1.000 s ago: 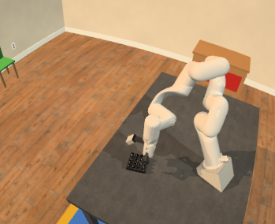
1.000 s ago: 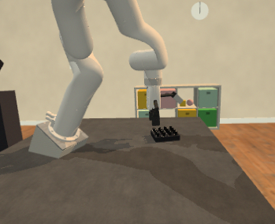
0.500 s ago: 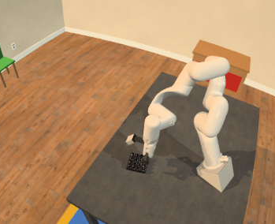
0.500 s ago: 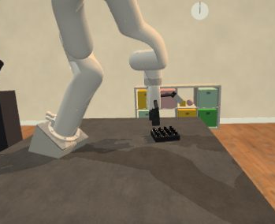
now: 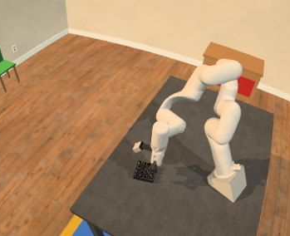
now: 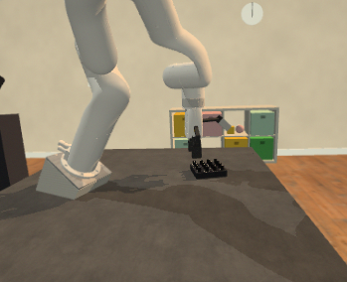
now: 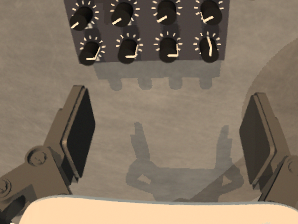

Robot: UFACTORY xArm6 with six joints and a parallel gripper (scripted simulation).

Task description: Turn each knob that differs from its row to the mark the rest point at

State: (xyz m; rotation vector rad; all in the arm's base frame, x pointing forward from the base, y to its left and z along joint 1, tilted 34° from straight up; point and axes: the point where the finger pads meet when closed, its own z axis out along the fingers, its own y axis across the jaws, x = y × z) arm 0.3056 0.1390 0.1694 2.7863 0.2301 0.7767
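Observation:
The black knob box [image 5: 145,171] stands on the dark table; it also shows in the exterior view [image 6: 208,169] and at the top of the wrist view [image 7: 143,12]. Its black knobs carry white lines inside rings of marks; two rows show in the wrist view. My gripper [image 7: 169,108] is open and empty, its two dark fingers spread wide over bare table just beside the box edge. In the top and exterior views the gripper [image 5: 154,164] hangs low at the box's side nearest the arm's base, and in the exterior view the gripper [image 6: 196,147] stands beside the box.
The arm's base [image 5: 228,182] stands on the table to the right of the box. A wooden cabinet [image 5: 233,68] stands beyond the table's far end. A shelf with coloured bins [image 6: 224,128] stands against the wall. The table edge lies a little left of the box.

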